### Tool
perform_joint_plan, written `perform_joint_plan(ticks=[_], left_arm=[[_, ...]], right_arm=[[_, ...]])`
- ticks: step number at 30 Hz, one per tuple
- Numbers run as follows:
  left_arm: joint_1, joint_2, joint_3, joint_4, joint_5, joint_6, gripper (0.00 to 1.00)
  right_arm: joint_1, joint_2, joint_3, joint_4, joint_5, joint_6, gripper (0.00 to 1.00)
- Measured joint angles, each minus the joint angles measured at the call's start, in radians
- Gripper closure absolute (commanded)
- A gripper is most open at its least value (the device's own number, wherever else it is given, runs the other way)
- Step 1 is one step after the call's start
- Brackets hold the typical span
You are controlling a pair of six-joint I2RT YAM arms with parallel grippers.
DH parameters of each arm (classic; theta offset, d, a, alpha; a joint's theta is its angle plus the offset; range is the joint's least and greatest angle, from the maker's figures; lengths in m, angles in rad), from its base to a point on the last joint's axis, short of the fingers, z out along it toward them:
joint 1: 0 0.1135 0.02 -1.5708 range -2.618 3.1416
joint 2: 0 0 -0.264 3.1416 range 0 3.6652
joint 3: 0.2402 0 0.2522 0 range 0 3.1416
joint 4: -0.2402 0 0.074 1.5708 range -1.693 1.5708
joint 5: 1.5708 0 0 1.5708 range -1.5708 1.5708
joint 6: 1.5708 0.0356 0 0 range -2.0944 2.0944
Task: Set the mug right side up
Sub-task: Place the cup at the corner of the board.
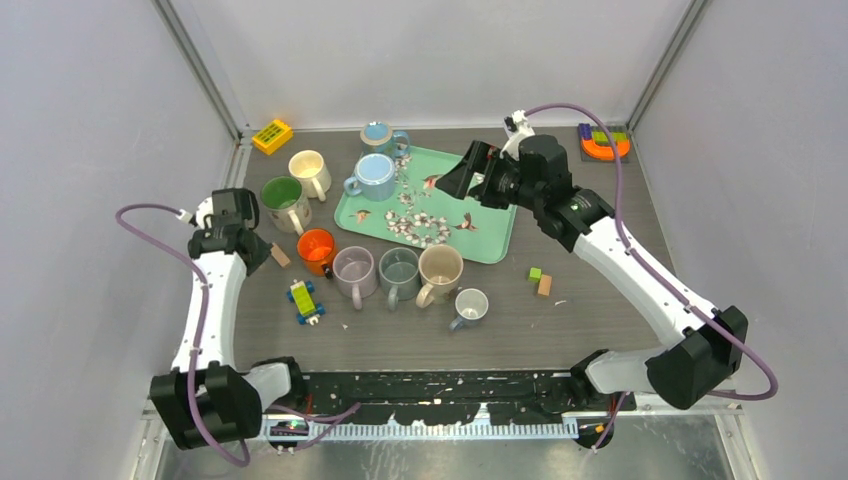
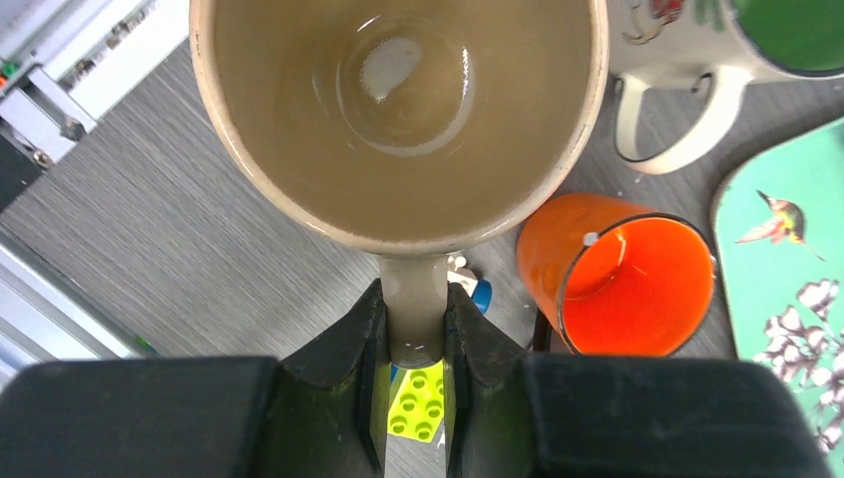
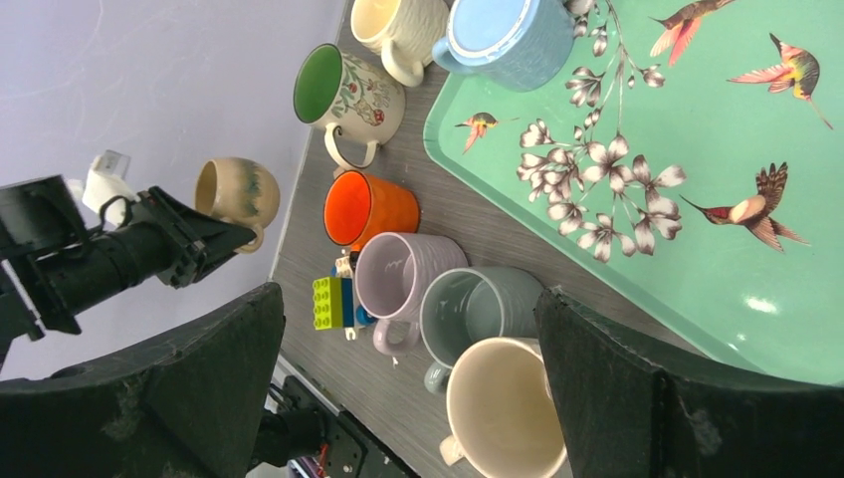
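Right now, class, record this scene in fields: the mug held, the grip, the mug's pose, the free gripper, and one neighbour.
Mug held: tan mug
Grip: left gripper shut on its handle
Pose: off the table, mouth facing up, roughly upright
Free arm: right gripper open, holding nothing, above the green tray
Neighbour: orange mug, standing on the table

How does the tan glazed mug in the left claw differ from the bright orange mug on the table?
The tan glazed mug hangs above the grey table, its handle pinched by the left gripper; the bright orange mug stands free on it. The tan mug is mottled; the orange one is plain. Both are empty, mouths up.
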State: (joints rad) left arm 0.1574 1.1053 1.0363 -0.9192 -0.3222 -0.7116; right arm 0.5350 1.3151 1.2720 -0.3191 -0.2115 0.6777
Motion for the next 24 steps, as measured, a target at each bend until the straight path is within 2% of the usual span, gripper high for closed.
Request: perform_joint_plan(ticks=[14,20,24], left_arm=[[0.015,0.151,-0.192,0.207,0.042,-0.097,1.00],[0.020,0.179,-0.210,0.253,0.043,-0.106,0.99],[0.021,0.180,-0.218,0.273,0.042,-0.118,0.85]], right_arm=[[0.000,-0.024,-0.003,-0.033,-0.008,-0.057,0.00],[0.000,-0.024,-0.003,-0.049,-0.018,-0.071,0.00],[0.000,-0.024,-0.003,-0.050,-0.023,-0.075,0.00]])
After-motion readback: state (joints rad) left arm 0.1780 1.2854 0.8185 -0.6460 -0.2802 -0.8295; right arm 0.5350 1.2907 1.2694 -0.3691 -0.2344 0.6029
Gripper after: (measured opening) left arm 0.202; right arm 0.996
